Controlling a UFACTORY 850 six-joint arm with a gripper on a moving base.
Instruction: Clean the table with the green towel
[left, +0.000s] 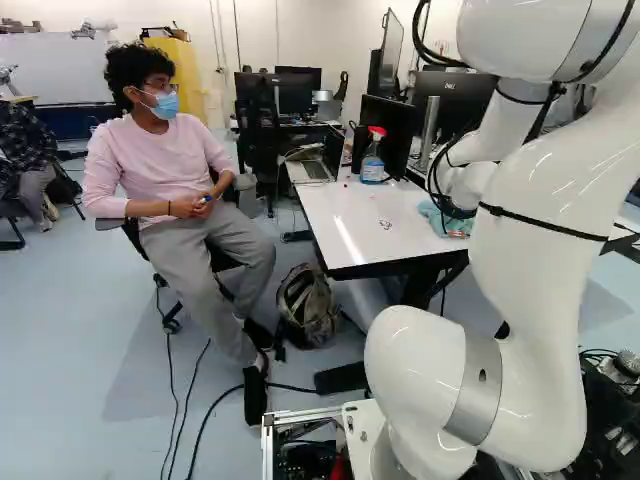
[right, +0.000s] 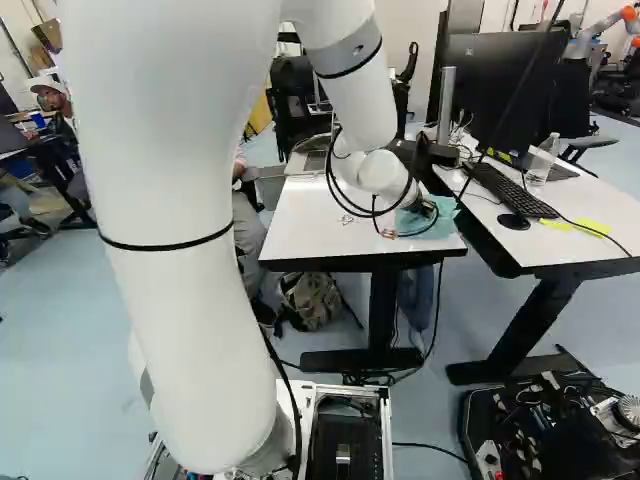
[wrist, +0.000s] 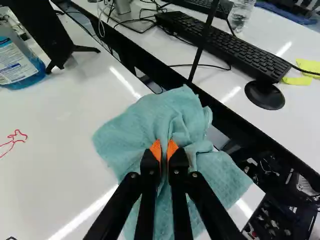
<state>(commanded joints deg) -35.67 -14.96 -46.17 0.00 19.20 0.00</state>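
Gripper (right: 426, 208) pinched on rumpled teal-green cloth towel (wrist: 167, 117), white-topped table (wrist: 62, 150).

Fingers nearly together, a bunched fold of towel squeezed between the orange pads (wrist: 156, 149). Rest of towel spreads around the fingertips, on the tabletop by the edge facing a second white desk (wrist: 295, 132). Arm (right: 385, 175) reaches out over the table. Red scribble (wrist: 15, 140) on the tabletop, apart from towel. Clear spray bottle with blue liquid and red top (left: 372, 160) stands on same table, near a black monitor (left: 385, 130). Open laptop (left: 318, 168) at table's far end. Second desk: black keyboard (wrist: 222, 45), round black mouse (wrist: 265, 95) just beside it, yellow sticky notes (wrist: 300, 79), clear plastic bottle (right: 542, 163). Camouflage backpack (left: 308, 305) on floor by the table.
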